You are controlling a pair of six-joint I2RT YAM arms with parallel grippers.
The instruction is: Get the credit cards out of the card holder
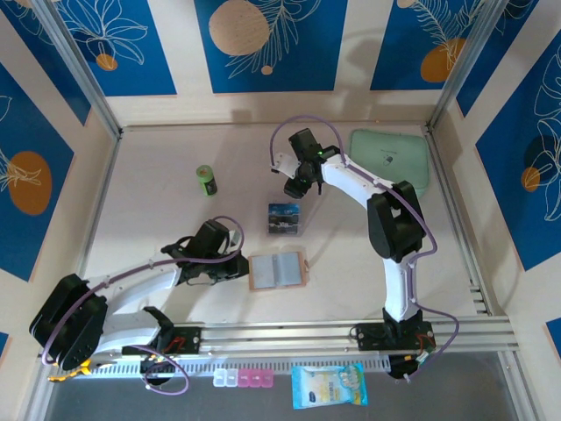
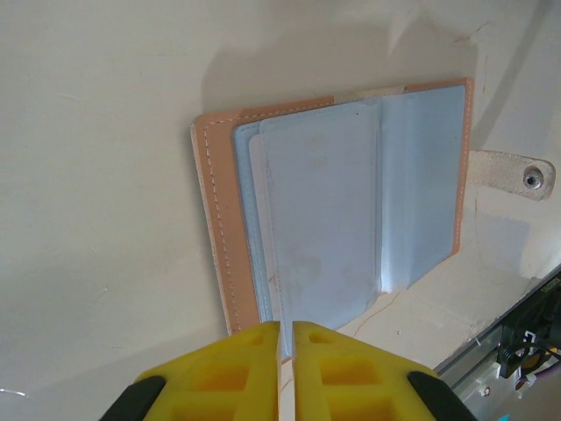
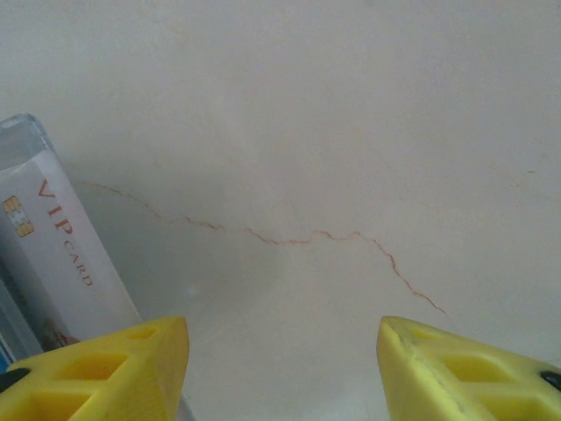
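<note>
the card holder (image 1: 279, 270) lies open and flat on the table (image 1: 158, 202), just in front of the left arm, its grey-blue pockets facing up and its snap strap (image 2: 513, 173) sticking out to one side. the left end effector (image 1: 238, 266) sits at the holder's left edge. from the wrist, the left end effector (image 2: 286, 329) has its yellow fingers (image 2: 232, 364) drawn almost together, with a thin pocket edge showing through the empty slit between them, so it is not pinched on the card holder (image 2: 351, 210). a pale edge shows behind the pockets on the stitched side, but i can't tell if that is a card.

further back, near the middle of the table, the credit cards (image 1: 284, 217) sit in a clear tray (image 1: 302, 219). the right end effector (image 1: 294, 187) hangs just behind that tray. its fingers (image 3: 114, 364) are spread wide with nothing between them, over bare, cracked table. a white vip card (image 3: 66, 254) in the tray (image 3: 22, 132) is just beside its left finger.

a mint-green case (image 1: 390, 160) lies at the far right and a small green bottle (image 1: 206, 180) stands at the far left.
</note>
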